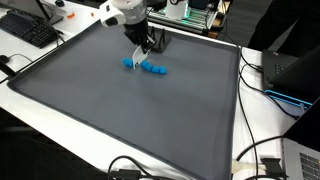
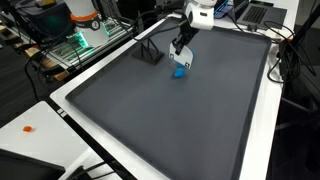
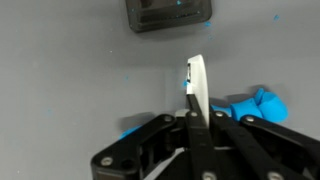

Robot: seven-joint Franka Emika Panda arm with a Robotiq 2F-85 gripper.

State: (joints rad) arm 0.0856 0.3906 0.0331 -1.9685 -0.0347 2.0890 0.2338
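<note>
A cut roll of blue dough lies on the dark grey mat, in both exterior views. In the wrist view its main part lies right of the fingers and a smaller blue bit lies to their left. My gripper hangs just above the dough. In the wrist view the fingers are pressed together, a flat white scraper edge-on between them, with a tiny blue speck at the tip.
A small black stand sits on the mat just beyond the gripper. A keyboard, cables and electronics surround the mat, which lies on a white table.
</note>
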